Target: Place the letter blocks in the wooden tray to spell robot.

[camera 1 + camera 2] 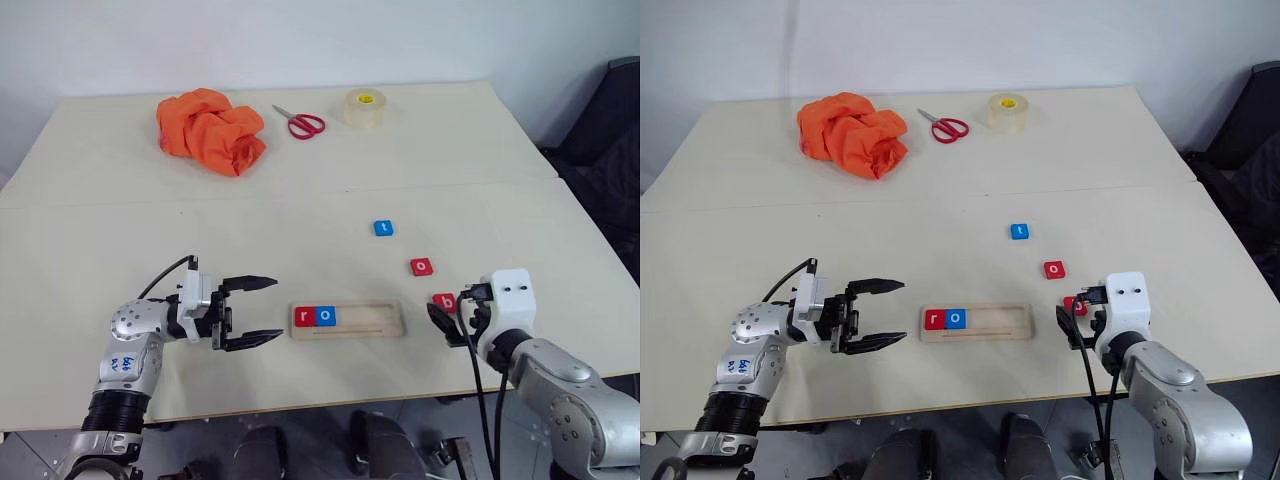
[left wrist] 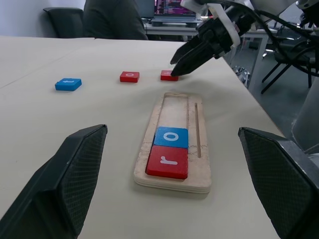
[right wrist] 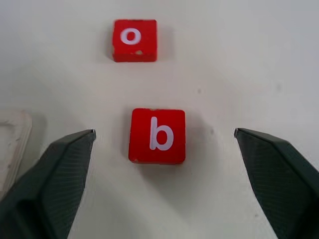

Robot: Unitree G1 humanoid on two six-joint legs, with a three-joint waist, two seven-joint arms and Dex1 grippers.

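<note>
The right hand [image 3: 162, 149] hung just above the red "b" block [image 3: 157, 136], its two black fingers [image 3: 47, 181] spread wide to either side of the tile and touching nothing. That straddling pose suggested a grasp being lined up, since "b" is the next letter the word needs. The block lay flat on the tabletop [image 1: 120, 230], just beyond the right end of the wooden tray [image 1: 385, 320].

The tray already carried the red "r" block [image 1: 304, 317] and the blue "o" block [image 1: 326, 316], side by side at its left end, leaving three places bare to their right. The red "o" block [image 1: 422, 266] lay a little past the "b", farther from the tray, and the blue "t" block [image 1: 384, 228] farther off again. Both were loose and apart from each other.

The left hand [image 1: 252, 312] waited just off the tray's left end, pointing along it, jaws open and empty, probably to steady the tray.

Well beyond the tray, an orange cloth [image 1: 210, 130], red-handled scissors [image 1: 300, 123] and a roll of tape [image 1: 364, 108] lay at the far side. Nothing stood between the "b" and the open slots.
</note>
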